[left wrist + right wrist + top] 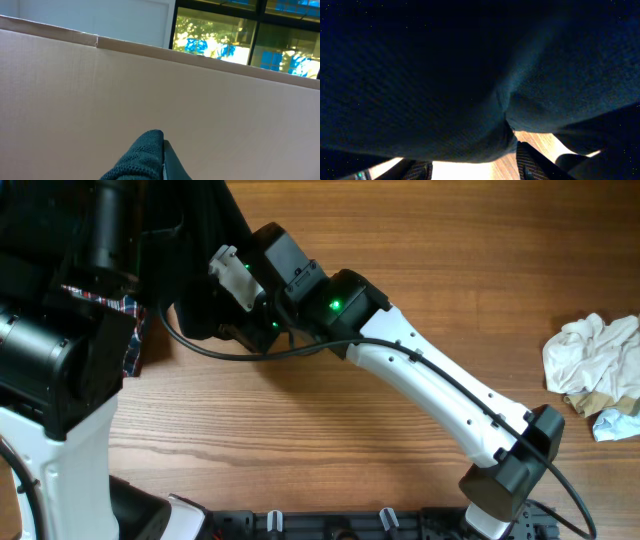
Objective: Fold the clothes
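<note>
The black shirt (195,240) hangs lifted at the overhead view's top left, and a fold of it (142,160) sits pinched in my left gripper (162,150), which is shut on it. My right gripper (228,275) reaches into the hanging cloth from the right. In the right wrist view the black shirt (470,75) fills the frame and bulges down between the two fingers; my right gripper (470,157) stands open with its jaws well apart. A plaid garment (130,330) shows beside the left arm. White clothes (590,365) and a pale-blue one (615,425) lie crumpled at the right edge.
The wooden table (330,420) spreads between the arms. The right arm (440,395) crosses it diagonally from the bottom right. A cardboard wall (150,90) fills the left wrist view, with windows above it.
</note>
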